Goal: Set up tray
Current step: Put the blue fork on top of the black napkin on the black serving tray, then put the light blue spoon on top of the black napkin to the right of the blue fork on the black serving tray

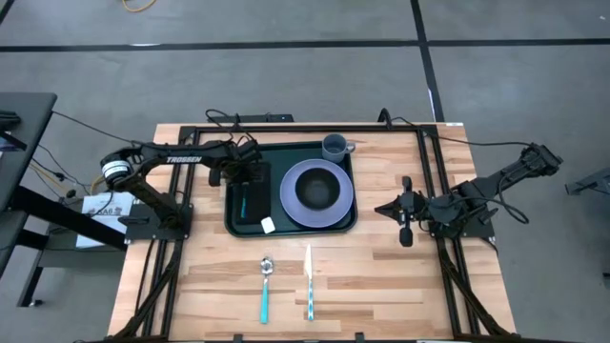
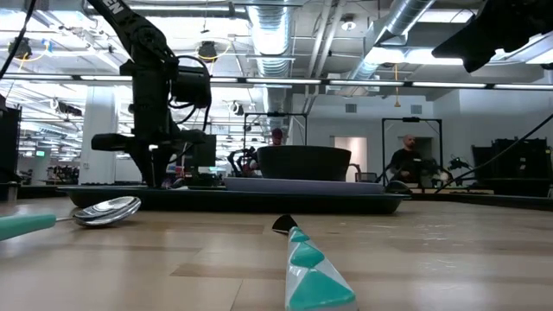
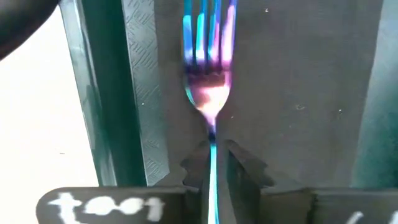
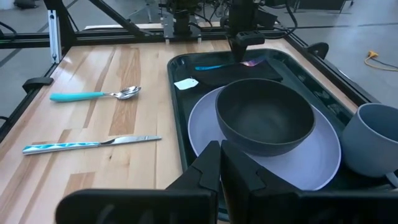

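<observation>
On the table's far half the tray [image 1: 232,221] already carries plate, bowl, cup and napkin, where the left gripper [image 3: 213,163] is letting go of the fork [image 3: 210,81] (right gripper [image 4: 220,163] parked, fingers together), while spoon [image 1: 266,286] and knife [image 1: 310,282] wait outside.

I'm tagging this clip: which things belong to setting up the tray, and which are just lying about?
In the job:
- dark green plastic tray
- lavender plate with dark bowl
- grey-blue mug
- black napkin
- iridescent fork, being released by left gripper
- teal-handled spoon, knife

Lying about:
- white label
- right gripper, parked
</observation>
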`<state>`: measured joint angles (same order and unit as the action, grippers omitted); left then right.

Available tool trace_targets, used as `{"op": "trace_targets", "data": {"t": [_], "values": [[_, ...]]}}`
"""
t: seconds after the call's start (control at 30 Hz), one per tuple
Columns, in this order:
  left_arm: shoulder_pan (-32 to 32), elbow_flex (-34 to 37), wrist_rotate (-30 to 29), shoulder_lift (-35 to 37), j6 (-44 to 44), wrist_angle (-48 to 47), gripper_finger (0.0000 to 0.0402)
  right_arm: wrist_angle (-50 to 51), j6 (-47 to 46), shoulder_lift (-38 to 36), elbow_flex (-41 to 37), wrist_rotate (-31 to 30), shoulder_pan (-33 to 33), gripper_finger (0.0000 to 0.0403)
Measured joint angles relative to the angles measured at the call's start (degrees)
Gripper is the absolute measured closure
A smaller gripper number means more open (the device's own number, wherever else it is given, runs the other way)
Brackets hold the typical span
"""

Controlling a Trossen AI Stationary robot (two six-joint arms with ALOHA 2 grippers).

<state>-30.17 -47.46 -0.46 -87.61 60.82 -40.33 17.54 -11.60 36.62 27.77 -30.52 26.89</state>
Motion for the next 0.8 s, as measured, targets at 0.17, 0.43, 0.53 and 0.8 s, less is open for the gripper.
{"op": "trace_targets", "data": {"t": [0.17,0.43,0.53,0.8], "values": [[0.0,0.0,-0.1,0.0,0.2,-0.7,0.0339,0.1,0.0,0.0,0.0,0.0,0.0,0.0398],[2.1,0.0,-0.2,5.4,-1.8,-2.1,0.0318,0.7,0.0,0.0,0.0,0.0,0.0,0.0398],[6.1,0.0,-0.8,12.0,0.0,-2.2,0.0318,1.0,-0.5,0.0,0.0,0.1,0.0,0.0398],[31.0,-6.0,-8.7,24.7,14.8,1.4,0.0327,2.1,-1.1,0.0,0.0,0.4,0.0,0.0398]]}}
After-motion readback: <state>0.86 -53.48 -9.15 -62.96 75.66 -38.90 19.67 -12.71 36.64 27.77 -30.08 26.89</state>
